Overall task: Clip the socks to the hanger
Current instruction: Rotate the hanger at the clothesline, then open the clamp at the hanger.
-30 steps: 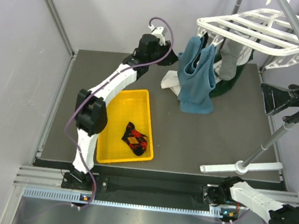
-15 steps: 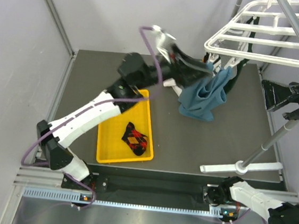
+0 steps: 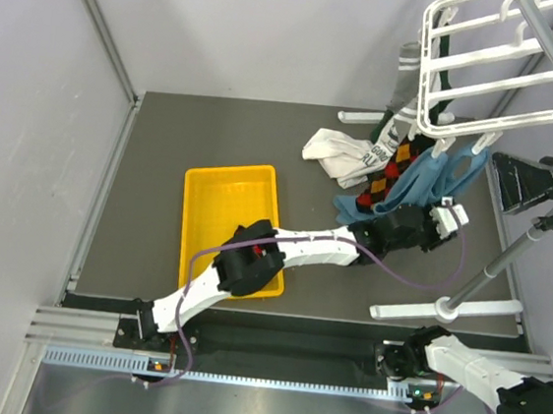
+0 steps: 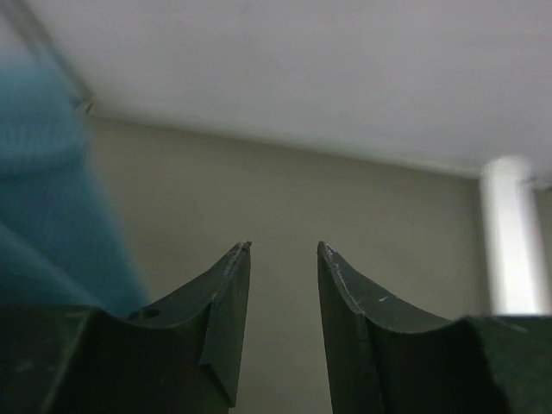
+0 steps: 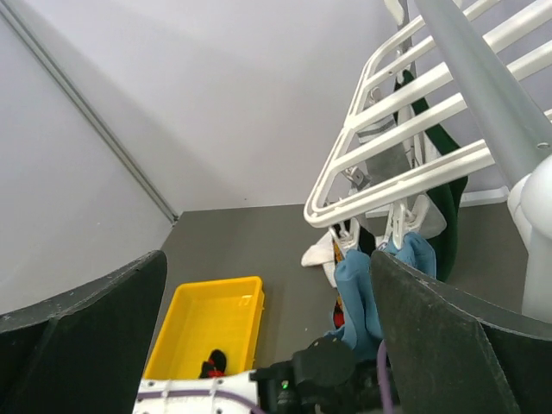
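Note:
The white hanger (image 3: 490,61) hangs at the back right. Blue socks (image 3: 420,181) and one argyle sock (image 3: 384,174) dangle from its clips, and a grey sock (image 3: 407,67) shows at its left edge. A white sock (image 3: 334,152) lies on the table. Another argyle sock (image 5: 211,362) lies in the yellow tray (image 3: 220,201), mostly hidden under my left arm in the top view. My left gripper (image 3: 445,223) sits low beside the blue socks; it is open and empty (image 4: 285,246). My right gripper (image 5: 267,259) is wide open, off to the right of the hanger.
The grey stand pole (image 3: 509,256) slants down to a white foot (image 3: 444,309) at the front right. My left arm (image 3: 292,248) stretches across the tray's near end. A wall rail (image 3: 98,20) runs along the left.
My left arm swung from the back centre to low under the hanger. The hanger turned and shifted right, carrying the blue socks; the argyle sock on it now shows.

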Available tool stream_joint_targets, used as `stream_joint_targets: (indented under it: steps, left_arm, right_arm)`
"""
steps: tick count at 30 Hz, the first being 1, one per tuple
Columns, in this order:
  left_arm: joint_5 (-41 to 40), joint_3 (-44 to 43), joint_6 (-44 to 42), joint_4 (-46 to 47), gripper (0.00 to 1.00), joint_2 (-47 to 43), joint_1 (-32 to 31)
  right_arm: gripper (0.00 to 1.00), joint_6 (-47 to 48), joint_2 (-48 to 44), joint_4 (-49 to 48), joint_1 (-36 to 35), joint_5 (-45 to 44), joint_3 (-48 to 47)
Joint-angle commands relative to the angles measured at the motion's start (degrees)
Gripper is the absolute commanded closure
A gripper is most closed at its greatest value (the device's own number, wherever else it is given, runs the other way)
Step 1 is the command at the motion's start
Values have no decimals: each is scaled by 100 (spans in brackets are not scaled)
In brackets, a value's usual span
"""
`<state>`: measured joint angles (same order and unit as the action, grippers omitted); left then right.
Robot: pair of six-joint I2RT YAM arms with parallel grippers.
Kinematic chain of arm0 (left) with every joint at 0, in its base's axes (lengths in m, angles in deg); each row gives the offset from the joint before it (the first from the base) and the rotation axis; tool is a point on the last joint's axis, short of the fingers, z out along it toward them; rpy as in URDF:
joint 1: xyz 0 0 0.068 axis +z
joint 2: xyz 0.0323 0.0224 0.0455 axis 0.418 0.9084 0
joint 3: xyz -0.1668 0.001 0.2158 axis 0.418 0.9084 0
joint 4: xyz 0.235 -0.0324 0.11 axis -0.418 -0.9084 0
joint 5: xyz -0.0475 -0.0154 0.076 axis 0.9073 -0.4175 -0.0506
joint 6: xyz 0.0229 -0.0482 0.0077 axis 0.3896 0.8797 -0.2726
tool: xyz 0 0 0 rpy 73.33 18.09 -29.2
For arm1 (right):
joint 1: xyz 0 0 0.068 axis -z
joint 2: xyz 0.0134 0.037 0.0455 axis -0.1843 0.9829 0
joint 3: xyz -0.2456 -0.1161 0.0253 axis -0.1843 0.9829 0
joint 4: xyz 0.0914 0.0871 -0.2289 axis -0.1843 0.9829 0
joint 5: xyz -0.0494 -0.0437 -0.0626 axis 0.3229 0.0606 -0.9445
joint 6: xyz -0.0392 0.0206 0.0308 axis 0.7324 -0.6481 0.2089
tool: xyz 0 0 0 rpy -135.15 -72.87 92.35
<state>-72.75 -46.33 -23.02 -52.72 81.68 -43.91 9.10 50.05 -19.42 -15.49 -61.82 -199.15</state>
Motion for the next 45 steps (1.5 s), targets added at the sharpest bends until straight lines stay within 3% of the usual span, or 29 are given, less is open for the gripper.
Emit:
stream_joint_targets:
  steps: [1,9,12,15,19,24,34,38,45]
  left_arm:
    - [-896,-968,-457,-188,57,154,463]
    - [-1495,-661,25,-198,56,-20,1385]
    - [-1249,-564,438,-435,55,-222,1816]
    - [-583,-906,1473,-1233,57,-320,2404]
    - [473,-995,2651,-1341,60,-478,3055]
    - [1088,-1012,2812,-1481,59,-723,3135]
    - [1432,-837,3260,-1622,60,-953,3127]
    - [1494,-670,3357,-1517,60,-1014,3127]
    - [1494,-468,3462,-1350,60,-1067,3127]
  right_arm:
    - [0,-44,-79,-41,-61,57,-77]
    - [0,132,-185,-242,-52,-58,442]
    - [0,229,-124,-392,-52,-66,617]
    - [2,238,-1,-497,-52,21,785]
    - [4,264,271,-664,-61,372,768]
    - [6,413,536,-725,-52,286,521]
    - [9,747,606,-1086,-44,-1093,872]
    - [6,747,729,-1314,-61,-1235,838]
    - [4,870,1520,-1068,-52,-1587,-111]
